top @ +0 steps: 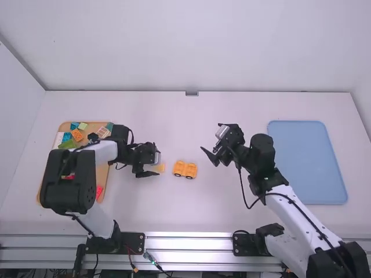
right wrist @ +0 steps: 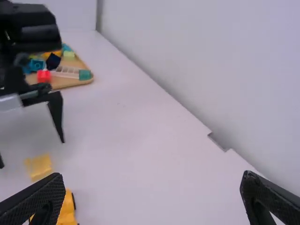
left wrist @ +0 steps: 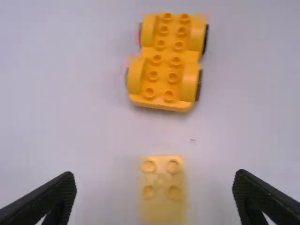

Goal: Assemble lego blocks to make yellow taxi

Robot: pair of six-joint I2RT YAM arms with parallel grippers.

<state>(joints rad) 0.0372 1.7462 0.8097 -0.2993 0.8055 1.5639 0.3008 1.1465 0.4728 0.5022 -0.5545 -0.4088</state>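
Observation:
My left gripper point(top: 152, 162) stands open over a pale yellow block point(top: 159, 168), which lies on the table just left of the orange-yellow wheeled base point(top: 185, 169). In the left wrist view the studded pale block point(left wrist: 162, 187) sits between the spread fingers of my left gripper point(left wrist: 154, 199), with the wheeled base point(left wrist: 164, 61) farther off, wheels on both sides. My right gripper point(top: 210, 155) is open and holds nothing, right of the base. In the right wrist view my right gripper point(right wrist: 153, 199) has its fingers wide apart; the pale block point(right wrist: 39, 167) and part of the base point(right wrist: 68, 211) are in sight.
A wooden tray point(top: 102, 174) with several coloured blocks lies at the left, partly beneath the left arm. A blue tray point(top: 307, 162) lies at the right. The back wall point(top: 197, 46) rises behind the table point(top: 232, 214).

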